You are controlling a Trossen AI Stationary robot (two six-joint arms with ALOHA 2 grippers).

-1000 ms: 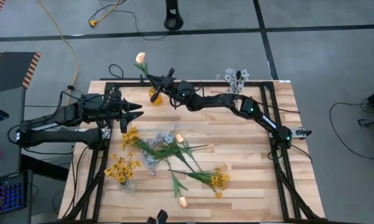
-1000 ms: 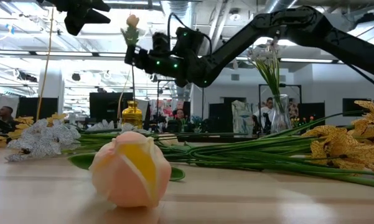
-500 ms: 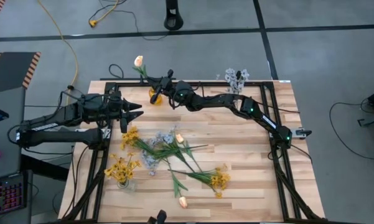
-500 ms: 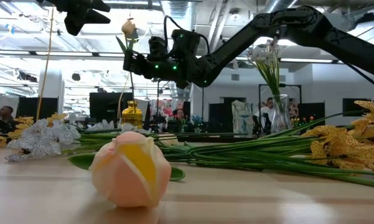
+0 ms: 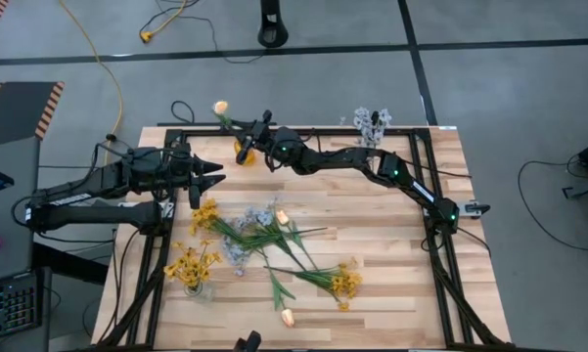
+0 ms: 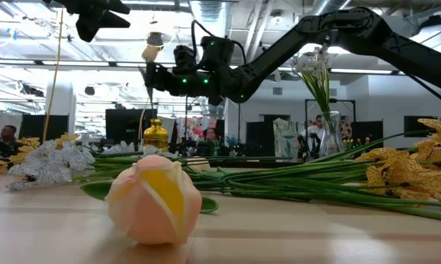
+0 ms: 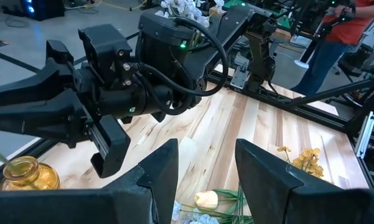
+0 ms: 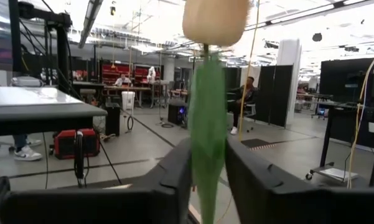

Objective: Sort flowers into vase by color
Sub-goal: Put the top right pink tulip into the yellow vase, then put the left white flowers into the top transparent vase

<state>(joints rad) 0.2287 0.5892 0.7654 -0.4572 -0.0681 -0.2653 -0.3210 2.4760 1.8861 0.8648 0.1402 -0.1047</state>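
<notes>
Surface: wooden surface [image 5: 391,235] sitting on grey workshop floor, flowers lying loose mid-surface.
Landmark: amber vase [image 5: 244,152] standing at the far edge.
Right gripper [image 5: 237,134]: hovering just above the amber vase, peach tulip [image 5: 220,108] standing between its fingers [image 8: 174,180]; fingers look to be loosening, cannot tell if gripping.
Left gripper [image 5: 215,174]: waiting just beside the amber vase, fingers parted, holding nothing.
Done: yellow sprigs standing in glass vase [image 5: 194,284] well nearer than the amber vase; blue-white sprays in clear vase [image 5: 371,125] far along the same edge.
Left: loose flower pile [image 5: 274,244], stray tulip bud [image 5: 288,316].
</notes>
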